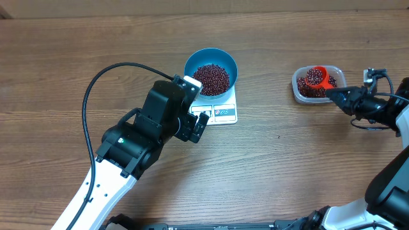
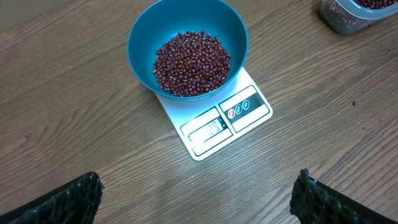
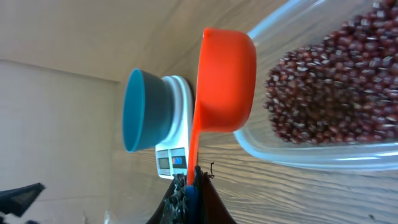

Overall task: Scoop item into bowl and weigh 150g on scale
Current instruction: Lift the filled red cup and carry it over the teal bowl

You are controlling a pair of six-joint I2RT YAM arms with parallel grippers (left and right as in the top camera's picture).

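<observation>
You're working at a robot lab bench: a wood-grain table (image 1: 64, 51) fills every view, a black cable (image 1: 102, 76) loops off your left arm (image 1: 128, 140), and just ahead of your left gripper (image 2: 199, 196) a kitchen scale (image 2: 227, 121) carries a blue bowl (image 2: 140, 50) of beans (image 2: 191, 62).

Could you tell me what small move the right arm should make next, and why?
Probably lift the orange scoop clear of the plastic tub toward the blue bowl: the right claw grips its handle, beans fill it, and the bowl sits on the scale.
</observation>
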